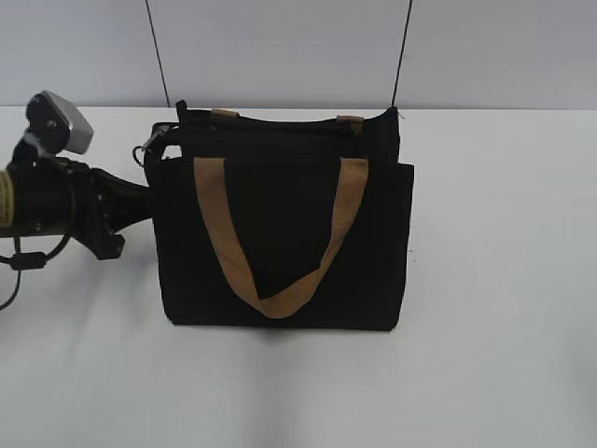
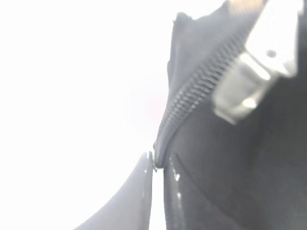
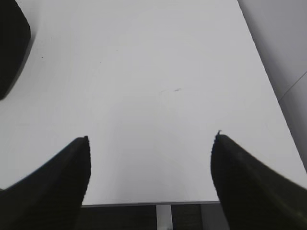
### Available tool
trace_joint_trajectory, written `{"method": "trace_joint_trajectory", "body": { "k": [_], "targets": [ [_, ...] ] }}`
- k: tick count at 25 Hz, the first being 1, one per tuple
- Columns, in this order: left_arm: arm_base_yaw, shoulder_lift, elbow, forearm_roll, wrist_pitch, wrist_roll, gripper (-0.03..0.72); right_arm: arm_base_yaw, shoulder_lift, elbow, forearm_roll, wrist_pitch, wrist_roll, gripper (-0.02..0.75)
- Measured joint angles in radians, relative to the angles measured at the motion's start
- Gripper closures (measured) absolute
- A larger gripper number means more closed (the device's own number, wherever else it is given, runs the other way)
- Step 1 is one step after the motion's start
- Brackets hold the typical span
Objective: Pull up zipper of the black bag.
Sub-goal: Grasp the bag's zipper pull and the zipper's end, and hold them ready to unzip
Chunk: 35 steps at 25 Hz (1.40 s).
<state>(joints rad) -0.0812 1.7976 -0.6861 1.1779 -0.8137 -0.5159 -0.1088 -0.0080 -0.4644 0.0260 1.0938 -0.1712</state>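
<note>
The black bag stands upright mid-table, its tan front handle hanging down its front panel. The zipper runs along the top edge. My left gripper is at the bag's upper left end. In the left wrist view its fingertips are pinched on the end of the zipper track. A blurred grey metal pull tab sits further along the track, apart from the fingers. My right gripper is open and empty over bare table.
The white table extends around the bag; its near edge shows in the right wrist view. A black object's corner lies at that view's upper left. A grey wall stands behind.
</note>
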Motion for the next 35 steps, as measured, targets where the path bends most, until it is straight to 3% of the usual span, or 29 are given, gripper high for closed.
{"method": "trace_joint_trajectory", "body": {
  "k": [10,16,20,29,35],
  "targets": [
    [-0.001,-0.250,0.023,-0.124,0.178,0.058,0.669,0.000,0.000,0.000,0.000,0.000,0.000,0.145],
    [-0.001,-0.295,0.024,-0.107,0.207,-0.035,0.670,0.001,0.000,0.000,0.013,0.000,0.000,0.145],
    [-0.001,-0.309,0.025,-0.101,0.210,-0.057,0.670,0.041,0.016,-0.005,0.088,-0.002,0.008,0.145],
    [-0.001,-0.326,0.015,-0.101,0.200,-0.080,0.670,0.060,0.357,-0.072,0.304,-0.246,-0.069,0.145],
    [-0.001,-0.326,0.014,-0.100,0.197,-0.082,0.670,0.064,0.622,-0.189,0.334,-0.298,-0.219,0.156]
  ]
}}
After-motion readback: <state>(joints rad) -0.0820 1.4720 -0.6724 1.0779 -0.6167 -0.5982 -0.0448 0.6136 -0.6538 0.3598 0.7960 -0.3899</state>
